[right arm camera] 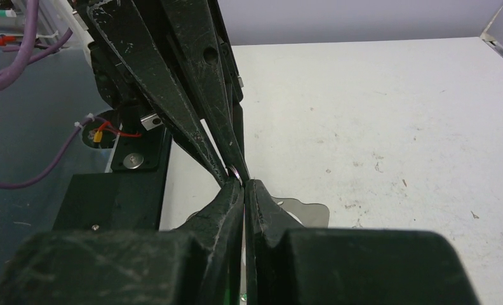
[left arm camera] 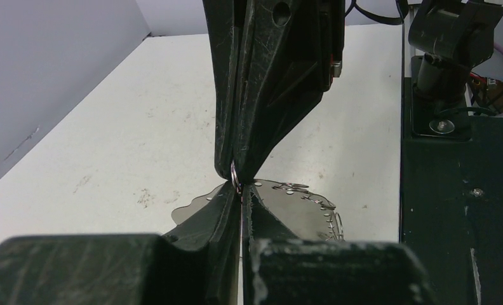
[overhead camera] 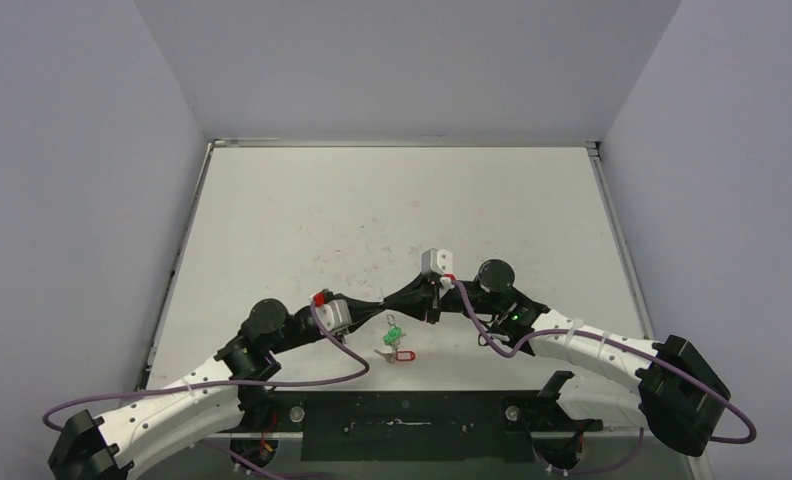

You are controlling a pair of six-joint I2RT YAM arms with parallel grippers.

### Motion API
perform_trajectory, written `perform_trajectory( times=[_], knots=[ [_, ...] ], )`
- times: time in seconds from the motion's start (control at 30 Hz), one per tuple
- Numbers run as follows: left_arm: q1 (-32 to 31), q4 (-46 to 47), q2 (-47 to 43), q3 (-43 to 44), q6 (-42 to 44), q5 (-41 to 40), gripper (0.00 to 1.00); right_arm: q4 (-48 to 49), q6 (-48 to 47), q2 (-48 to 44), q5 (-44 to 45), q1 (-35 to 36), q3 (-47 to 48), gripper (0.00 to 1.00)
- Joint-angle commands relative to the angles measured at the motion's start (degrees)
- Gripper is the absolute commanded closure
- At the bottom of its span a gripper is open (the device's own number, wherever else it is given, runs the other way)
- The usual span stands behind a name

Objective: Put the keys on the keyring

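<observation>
My left gripper (overhead camera: 379, 304) and right gripper (overhead camera: 391, 300) meet tip to tip above the table's near middle, both shut. Between the tips sits a small wire loop (left arm camera: 234, 174), which also shows in the right wrist view (right arm camera: 236, 171). The keyring (left arm camera: 300, 210), a silver-grey sheet-metal hoop with holes and wire loops along its rim, lies just below and behind the fingertips; part of it shows in the right wrist view (right arm camera: 309, 213). Keys with a green tag (overhead camera: 393, 330) and a red tag (overhead camera: 404, 354) are under the grippers. No blue tag shows.
The black base plate (overhead camera: 402, 425) with both arm mounts runs along the near edge. Purple cables (overhead camera: 322, 380) loop beside the arms. Grey walls close the table on three sides.
</observation>
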Motion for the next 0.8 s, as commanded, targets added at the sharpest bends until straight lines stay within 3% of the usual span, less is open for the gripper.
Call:
perform_trajectory(
  times=[0.0, 0.13, 0.3, 0.47, 0.57, 0.77],
  knots=[
    [-0.1, 5.5, 0.2, 0.6, 0.2, 0.2, 1.0, 4.8, 0.2, -0.7, -1.5, 0.4, 0.2, 1.0],
    [-0.1, 1.4, -0.9, 2.0, 1.0, -0.8, 1.0, 1.1, -1.6, -1.1, -1.2, 0.4, 1.0, 1.0],
    [-0.1, -8.7, -2.8, 5.9, 3.7, -1.7, 1.0, -14.4, -11.1, -3.8, -0.7, 0.4, 5.1, 0.68],
    [-0.2, -19.1, -1.8, 10.9, 6.5, -1.1, 1.0, -27.7, -19.7, -6.1, 0.1, 0.1, 9.7, 0.51],
    [-0.2, -27.3, 0.2, 15.1, 9.3, 0.5, 1.0, -34.1, -23.3, -5.7, -0.2, 0.1, 12.8, 0.48],
    [-0.2, -43.0, 5.8, 25.4, 15.9, 3.1, 1.0, -44.7, -30.4, -3.2, -2.3, 0.3, 19.2, 0.5]
  ],
)
